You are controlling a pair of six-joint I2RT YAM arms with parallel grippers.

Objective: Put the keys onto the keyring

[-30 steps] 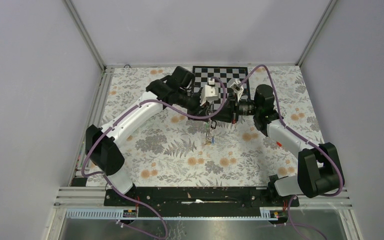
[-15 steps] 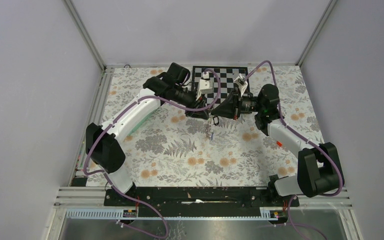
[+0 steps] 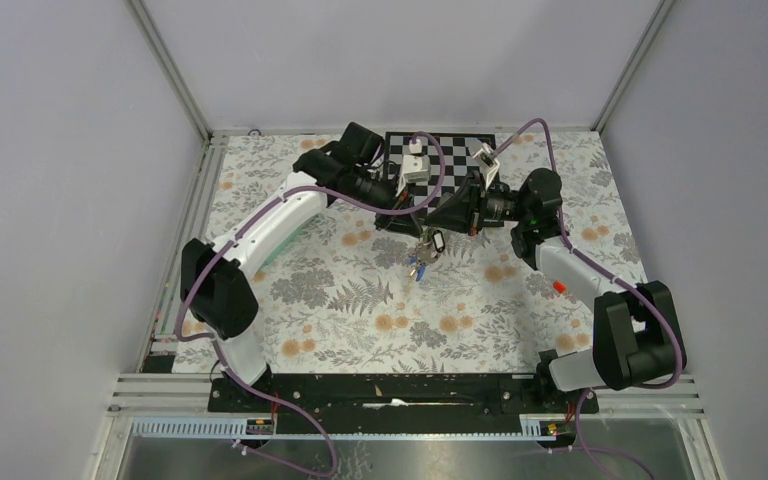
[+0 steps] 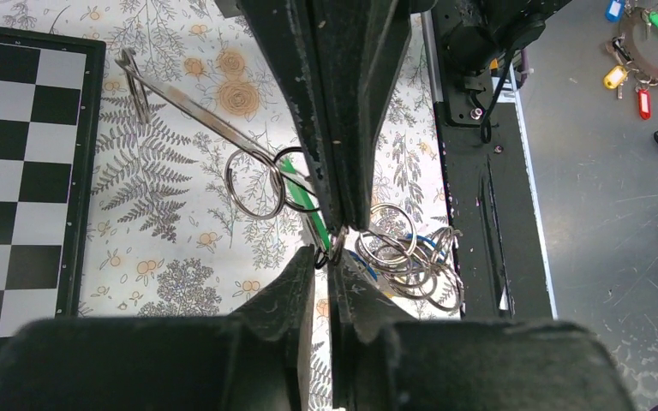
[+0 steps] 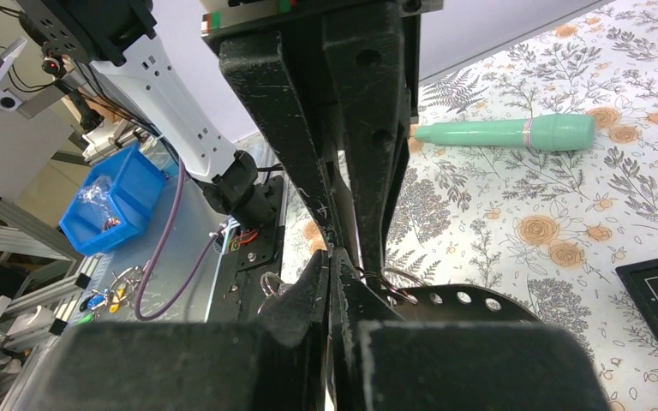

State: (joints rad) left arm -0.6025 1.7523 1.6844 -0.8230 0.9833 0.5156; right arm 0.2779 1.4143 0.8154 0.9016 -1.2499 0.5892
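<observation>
**A:** What takes up most of the view?
**B:** A flowered table (image 3: 340,310). The left arm (image 3: 260,228) and the right arm (image 3: 582,277) reach in over it. They meet nose to nose just in front of the checkerboard (image 3: 452,146) at the far edge.
**A:** Anything else lying about?
**B:** A long mint-green piece (image 5: 505,133) lies flat on the table, well apart from the tips.
**A:** And the tools?
**B:** The left gripper (image 4: 321,257) has its fingers drawn to a thin slit, nipping the wire of the keyring (image 4: 337,242). The right gripper (image 5: 330,257) is pressed together too, tip to tip with the other. Whether it grips the wire I cannot tell.
**A:** Where are the keys?
**B:** The keys (image 3: 421,264) hang in a bunch just below the two tips. A cluster of rings (image 4: 407,257) sits beside the fingers, and a green key (image 4: 304,199) lies nearest them
</observation>
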